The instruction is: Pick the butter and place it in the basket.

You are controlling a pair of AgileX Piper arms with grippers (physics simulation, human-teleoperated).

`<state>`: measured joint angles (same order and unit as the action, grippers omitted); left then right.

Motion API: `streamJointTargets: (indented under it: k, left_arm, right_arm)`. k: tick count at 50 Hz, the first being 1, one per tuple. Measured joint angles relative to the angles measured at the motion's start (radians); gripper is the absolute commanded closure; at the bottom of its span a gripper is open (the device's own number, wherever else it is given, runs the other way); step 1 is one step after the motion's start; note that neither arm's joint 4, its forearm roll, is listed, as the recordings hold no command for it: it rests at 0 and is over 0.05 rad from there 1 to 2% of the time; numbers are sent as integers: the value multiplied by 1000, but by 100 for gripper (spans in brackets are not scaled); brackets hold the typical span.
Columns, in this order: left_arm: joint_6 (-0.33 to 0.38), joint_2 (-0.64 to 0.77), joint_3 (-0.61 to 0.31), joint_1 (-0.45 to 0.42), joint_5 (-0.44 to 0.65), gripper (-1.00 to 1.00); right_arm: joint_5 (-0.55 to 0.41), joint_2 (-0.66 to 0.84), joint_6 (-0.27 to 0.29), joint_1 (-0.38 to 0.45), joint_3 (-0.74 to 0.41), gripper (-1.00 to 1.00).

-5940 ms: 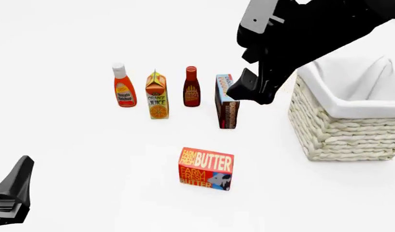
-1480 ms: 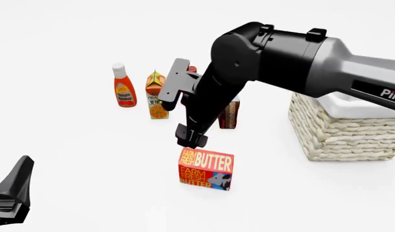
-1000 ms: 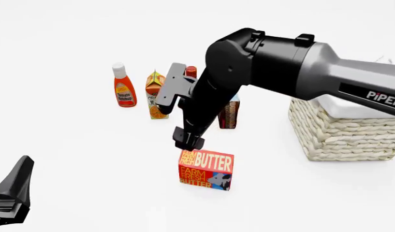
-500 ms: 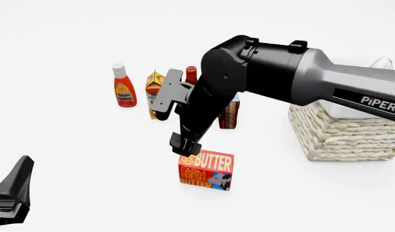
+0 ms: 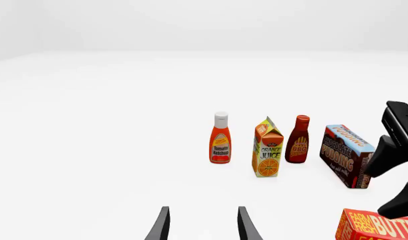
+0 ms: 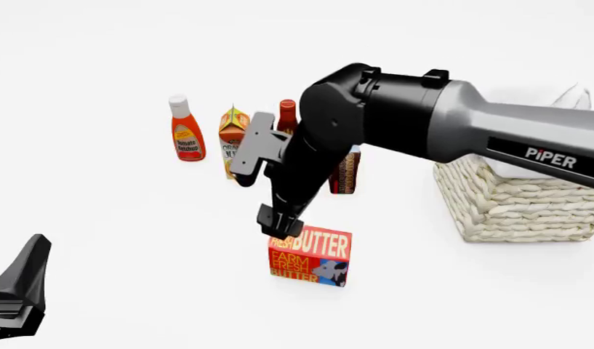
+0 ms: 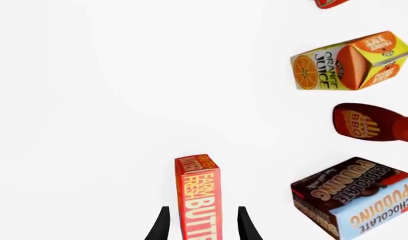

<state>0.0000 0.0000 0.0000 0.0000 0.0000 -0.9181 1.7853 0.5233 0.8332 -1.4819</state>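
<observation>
Sim scene, not a real room: blank white table (image 6: 102,218) w/ rendered groceries.

Ketchup bottle (image 5: 220,138), juice carton (image 5: 267,155), BBQ bottle (image 5: 299,139) stand in row.

I count six items on surface. One butter carton (image 6: 310,257). One basket (image 6: 518,196). Two bottles: one tomato ketchup (image 6: 187,130), one BBQ sauce (image 5: 299,146). One orange juice carton (image 5: 268,154). One chocolate pudding box (image 5: 349,162). Boxes and cartons total three. Two arms, each with one hand: right hand (image 7: 201,223), left hand (image 5: 201,225).
</observation>
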Motion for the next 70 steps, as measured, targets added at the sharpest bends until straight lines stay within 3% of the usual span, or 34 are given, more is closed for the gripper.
streamJointTargets:
  k: [70]
  left_arm:
    - [0,0,0,0,0,-100]
  right_arm:
    - [71,41,-11,-15,52,-100]
